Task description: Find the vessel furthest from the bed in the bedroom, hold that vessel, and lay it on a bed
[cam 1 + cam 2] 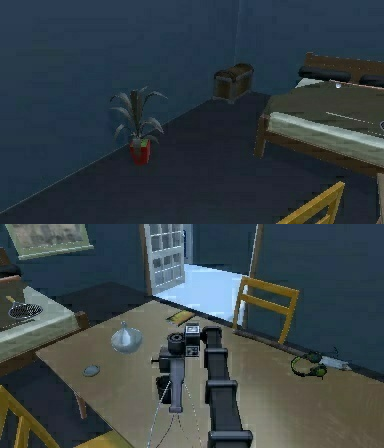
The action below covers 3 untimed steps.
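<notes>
Red pot [140, 152] by the wall holds a leafy plant [138, 112]. A chest [233, 82] stands in the corner near the bed [325, 118], lid down. On the table [270, 374], a clear vessel [124, 339], round-bodied with a narrow neck, stands upright, left of the gripper [175, 402]; contents not discernible. Finger position and any hold: cannot tell.

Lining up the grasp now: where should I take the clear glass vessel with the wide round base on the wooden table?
Likely the slim neck of the clear glass vessel, approached from the arm side view's right, where the gripper is. It stands upright; its base flares wide and low, the neck rises narrow.
</notes>
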Tool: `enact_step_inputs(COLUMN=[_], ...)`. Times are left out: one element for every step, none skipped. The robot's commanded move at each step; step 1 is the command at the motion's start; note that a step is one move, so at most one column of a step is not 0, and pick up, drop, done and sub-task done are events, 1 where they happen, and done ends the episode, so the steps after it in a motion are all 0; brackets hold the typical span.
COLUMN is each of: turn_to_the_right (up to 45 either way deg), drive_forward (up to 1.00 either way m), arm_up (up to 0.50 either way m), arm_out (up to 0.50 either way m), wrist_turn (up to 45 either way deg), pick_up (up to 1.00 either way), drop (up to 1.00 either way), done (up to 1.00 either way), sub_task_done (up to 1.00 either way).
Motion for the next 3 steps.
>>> enact_step_inputs(turn_to_the_right=[0.0, 0.0, 0.0], drive_forward=[0.0, 0.0, 0.0], arm_up=[0.0, 0.0, 0.0], arm_out=[0.0, 0.0, 0.0], wrist_turn=[45.0, 45.0, 45.0], pick_up=[0.0, 0.0, 0.0], drop=[0.0, 0.0, 0.0], done=[0.0, 0.0, 0.0], sub_task_done=[0.0, 0.0, 0.0])
